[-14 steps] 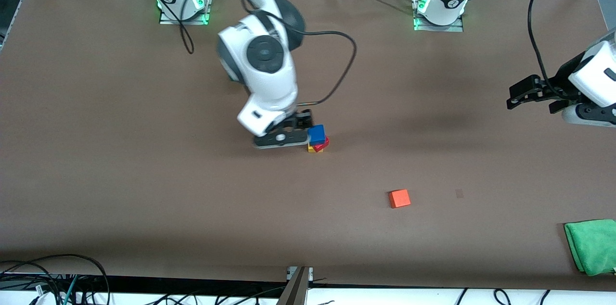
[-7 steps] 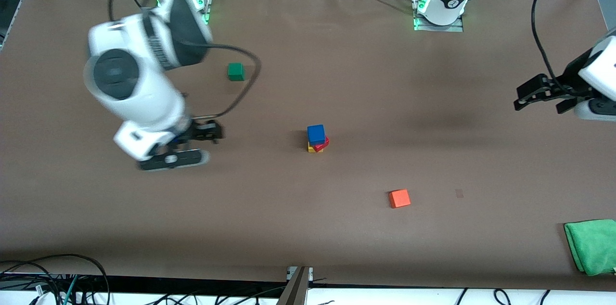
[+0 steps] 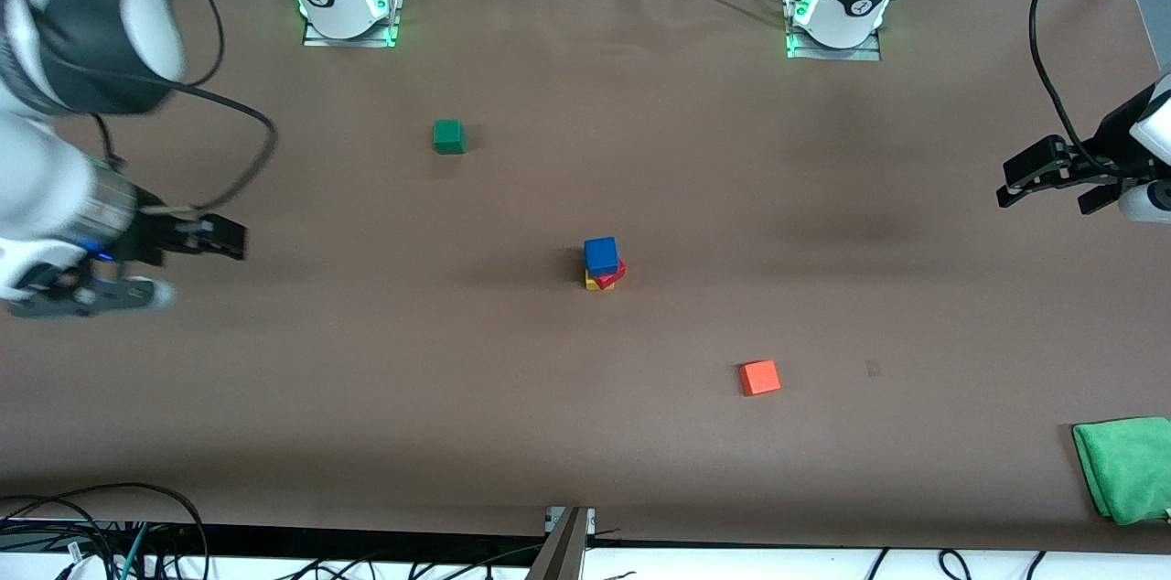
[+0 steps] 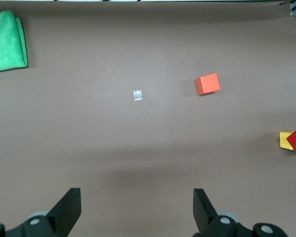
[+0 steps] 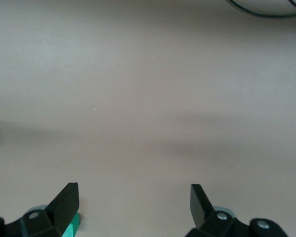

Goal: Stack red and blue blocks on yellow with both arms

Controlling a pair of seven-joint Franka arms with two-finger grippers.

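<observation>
No text, label, brand, number or sign can be read in any of the views; the cubes show plain faces; the small marks on the arm bases (image 3: pixel 861 5) are too small to make out.
</observation>
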